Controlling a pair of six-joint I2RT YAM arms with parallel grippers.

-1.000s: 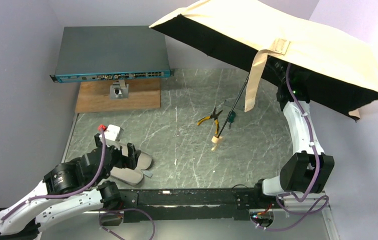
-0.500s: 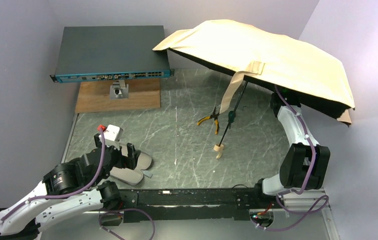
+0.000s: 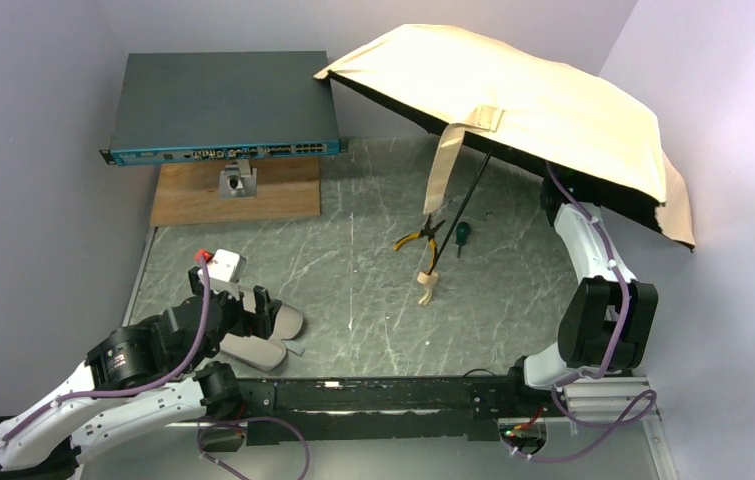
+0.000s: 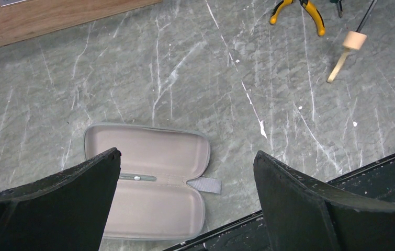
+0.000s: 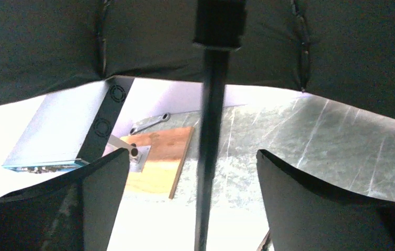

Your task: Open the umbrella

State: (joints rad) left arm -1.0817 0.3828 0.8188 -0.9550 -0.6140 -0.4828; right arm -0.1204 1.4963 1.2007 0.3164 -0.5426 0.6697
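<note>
The grey tabletop (image 3: 353, 300) is bare across its middle and along its near edge, between the two arms. The umbrella (image 3: 533, 100) stands open over the far right corner. Its tan canopy is tilted, with the right rim close to the side wall (image 3: 733, 250) and the left rim just beside the network switch (image 3: 223, 100) at the far left. A wooden board (image 3: 238, 192) lies just in front of the switch. From the canopy the black shaft (image 3: 458, 215) slants down to the cream handle (image 3: 426, 287), low at the tabletop next to yellow pliers (image 3: 415, 238). An open glasses case (image 3: 261, 338) lies at the near left.

The top view hides the right arm's fingers under the canopy. The right wrist view shows the right gripper (image 5: 192, 162) spread, with the shaft passing between its fingers and touching neither. The left wrist view shows the left gripper (image 4: 187, 156) spread wide above the case, holding nothing.
</note>
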